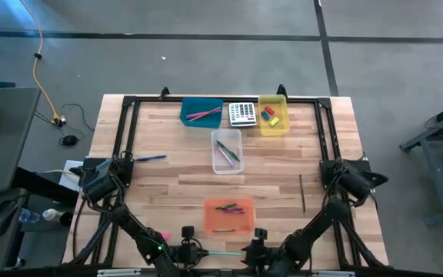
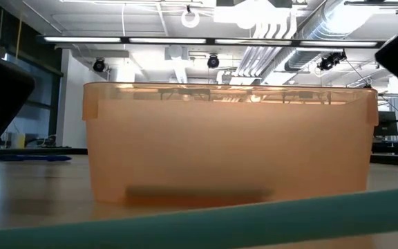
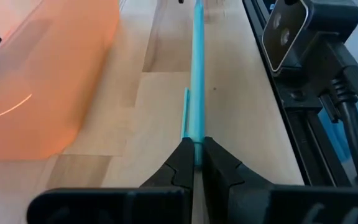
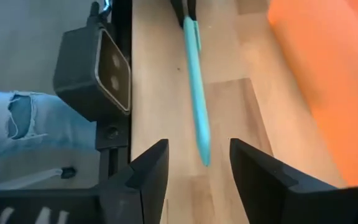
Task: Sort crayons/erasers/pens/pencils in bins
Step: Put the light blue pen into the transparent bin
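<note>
Pinching one end of the teal pen (image 3: 196, 93), the left gripper (image 3: 195, 163) offers it to the right gripper (image 4: 199, 163), whose jaws are spread to receive it.

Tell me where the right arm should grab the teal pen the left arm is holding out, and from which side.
The left end effector is shut on one end of the teal pen, which stretches level above the table toward the open right end effector. Best to grip the free end's straight barrel, coming in along the pen's own line, one finger each side. The orange bin alongside leaves little room for a sideways approach.
</note>
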`<state>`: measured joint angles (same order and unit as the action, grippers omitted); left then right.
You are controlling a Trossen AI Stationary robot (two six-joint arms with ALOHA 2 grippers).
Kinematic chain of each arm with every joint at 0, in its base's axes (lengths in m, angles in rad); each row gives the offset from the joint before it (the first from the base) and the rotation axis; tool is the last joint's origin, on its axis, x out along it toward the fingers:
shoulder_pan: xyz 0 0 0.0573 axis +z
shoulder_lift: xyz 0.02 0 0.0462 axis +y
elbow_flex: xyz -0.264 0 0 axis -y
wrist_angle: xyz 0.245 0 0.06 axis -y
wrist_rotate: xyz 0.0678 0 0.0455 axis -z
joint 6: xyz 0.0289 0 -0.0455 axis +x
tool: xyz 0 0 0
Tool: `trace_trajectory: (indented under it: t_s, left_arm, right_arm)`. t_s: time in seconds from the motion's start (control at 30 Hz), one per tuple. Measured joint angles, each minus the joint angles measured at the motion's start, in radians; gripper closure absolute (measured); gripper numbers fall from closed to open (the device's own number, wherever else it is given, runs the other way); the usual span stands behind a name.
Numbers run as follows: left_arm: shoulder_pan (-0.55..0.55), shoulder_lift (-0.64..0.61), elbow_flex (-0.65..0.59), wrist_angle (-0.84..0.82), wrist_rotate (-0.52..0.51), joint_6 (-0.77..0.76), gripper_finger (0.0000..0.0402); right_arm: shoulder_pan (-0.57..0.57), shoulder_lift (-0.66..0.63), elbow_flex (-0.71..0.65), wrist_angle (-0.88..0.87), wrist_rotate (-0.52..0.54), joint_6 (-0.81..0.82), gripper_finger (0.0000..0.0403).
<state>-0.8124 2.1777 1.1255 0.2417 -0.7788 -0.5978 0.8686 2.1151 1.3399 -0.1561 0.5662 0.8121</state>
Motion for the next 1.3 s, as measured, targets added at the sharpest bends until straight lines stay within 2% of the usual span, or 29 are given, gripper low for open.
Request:
trace_trajectory:
  t_s: [0.37, 0.77, 1.07, 1.3]
  left_arm:
    - [-0.001, 0.0, 0.001, 0.009, -0.004, 0.001, 0.0401]
    - [0.001, -0.003, 0.002, 0.021, -0.015, 0.007, 0.0401]
    - [0.002, -0.003, 0.002, 0.021, -0.016, 0.005, 0.0401]
    - [0.002, -0.004, 0.002, 0.02, -0.016, 0.002, 0.0401]
  right_arm:
    - [-0.019, 0.0, -0.002, 0.003, -0.025, -0.001, 0.0275]
    - [-0.025, 0.002, -0.002, 0.008, -0.028, -0.001, 0.0276]
    - [-0.027, 0.064, -0.002, 0.122, -0.059, -0.008, 0.0278]
    - [-0.027, 0.065, -0.002, 0.127, -0.059, -0.001, 0.0285]
